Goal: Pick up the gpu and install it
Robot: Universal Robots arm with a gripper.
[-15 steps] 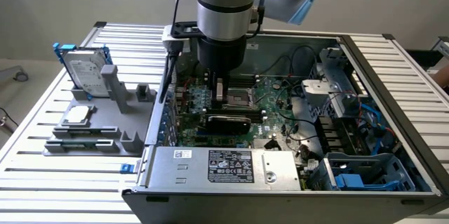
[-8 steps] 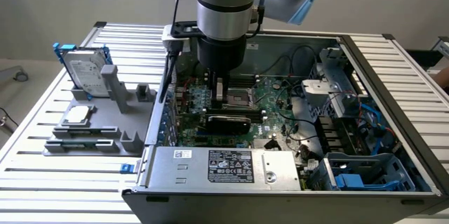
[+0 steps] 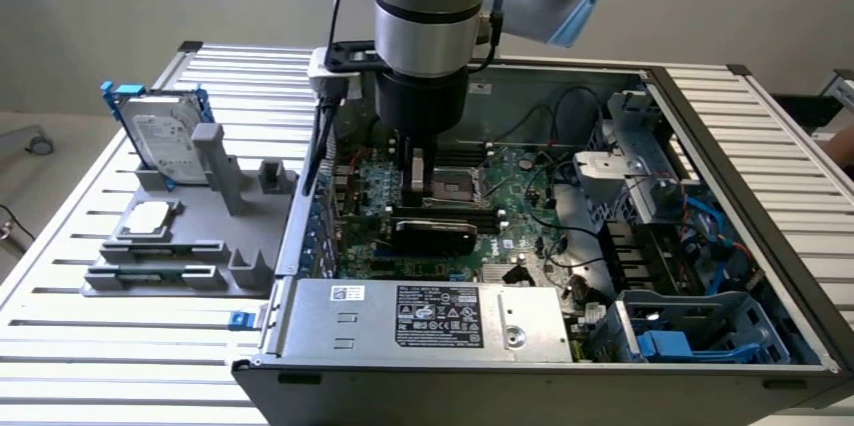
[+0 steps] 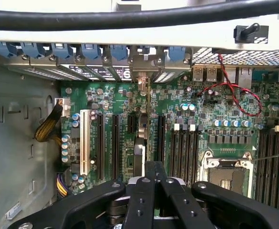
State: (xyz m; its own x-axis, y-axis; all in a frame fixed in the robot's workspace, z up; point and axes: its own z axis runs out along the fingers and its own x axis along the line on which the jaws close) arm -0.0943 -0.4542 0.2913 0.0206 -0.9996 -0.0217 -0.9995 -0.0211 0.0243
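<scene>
The gpu stands on edge on the green motherboard inside the open computer case, its black cooler facing the front. In the wrist view the gpu shows edge-on, running from its silver bracket at the case's rear wall towards my fingers. My gripper hangs straight down just above the card's top edge. Its black fingers meet in the wrist view, shut, with nothing seen between them. The card's edge passes under them, slightly off their seam. I cannot tell whether they touch it.
On the exterior view's left a grey holder carries a hard drive in a blue frame and a square processor chip. The power supply fills the left half of the case's front. The bare processor socket and red wires lie beside the card.
</scene>
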